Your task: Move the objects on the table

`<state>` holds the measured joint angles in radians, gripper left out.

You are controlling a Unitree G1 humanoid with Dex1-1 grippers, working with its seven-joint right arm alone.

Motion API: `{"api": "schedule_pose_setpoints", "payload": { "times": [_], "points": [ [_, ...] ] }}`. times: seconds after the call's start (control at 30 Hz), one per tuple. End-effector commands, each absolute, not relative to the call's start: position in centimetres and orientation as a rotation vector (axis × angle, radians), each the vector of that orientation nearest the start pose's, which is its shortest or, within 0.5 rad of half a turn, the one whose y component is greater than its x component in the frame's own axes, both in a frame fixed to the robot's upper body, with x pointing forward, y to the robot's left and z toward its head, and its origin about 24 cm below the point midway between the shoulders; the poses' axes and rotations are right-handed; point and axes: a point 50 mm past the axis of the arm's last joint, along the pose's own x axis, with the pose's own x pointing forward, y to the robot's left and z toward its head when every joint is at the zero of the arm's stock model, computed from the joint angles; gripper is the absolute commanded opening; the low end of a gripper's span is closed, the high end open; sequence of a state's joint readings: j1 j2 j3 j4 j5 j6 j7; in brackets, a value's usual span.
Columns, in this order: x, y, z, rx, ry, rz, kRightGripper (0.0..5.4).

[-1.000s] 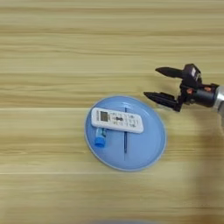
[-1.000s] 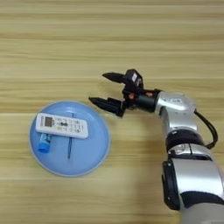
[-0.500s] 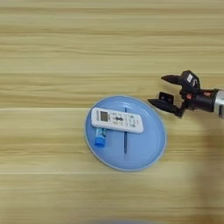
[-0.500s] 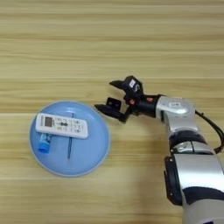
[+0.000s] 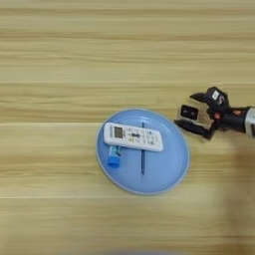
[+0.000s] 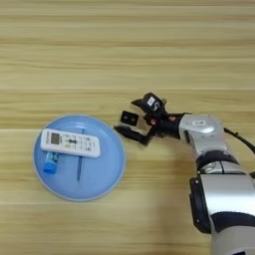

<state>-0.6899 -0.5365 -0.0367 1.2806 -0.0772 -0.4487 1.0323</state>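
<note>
Two black fingers (image 6: 130,117) spread apart around black square piece (image 6: 129,118), silver forearm (image 6: 201,130) reaching left over table (image 6: 149,45)

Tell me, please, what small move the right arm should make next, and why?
Probably close the gripper on the small black square piece. The piece lies on the table between the gripper's two open fingers, just right of the blue plate, so it looks ready to grasp. The white remote already lies on the plate, so the piece seems the one left outside.

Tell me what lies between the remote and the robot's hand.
Only the blue plate's bare right part and rim, then bare table; both views show remote and hand.
</note>
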Motion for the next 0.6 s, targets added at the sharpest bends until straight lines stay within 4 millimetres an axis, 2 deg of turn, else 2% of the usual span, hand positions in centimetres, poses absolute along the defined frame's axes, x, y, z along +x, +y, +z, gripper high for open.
{"api": "schedule_pose_setpoints", "payload": {
  "times": [0.03, 0.2, 0.6],
  "points": [
    [34.0, -26.8, 7.9, -0.484, 0.254, 0.765, 5.39],
    [33.9, -26.8, 7.6, -0.481, 0.279, 0.775, 4.93],
    [33.6, -26.6, 6.6, -0.478, 0.324, 0.789, 3.04]
  ]
}}
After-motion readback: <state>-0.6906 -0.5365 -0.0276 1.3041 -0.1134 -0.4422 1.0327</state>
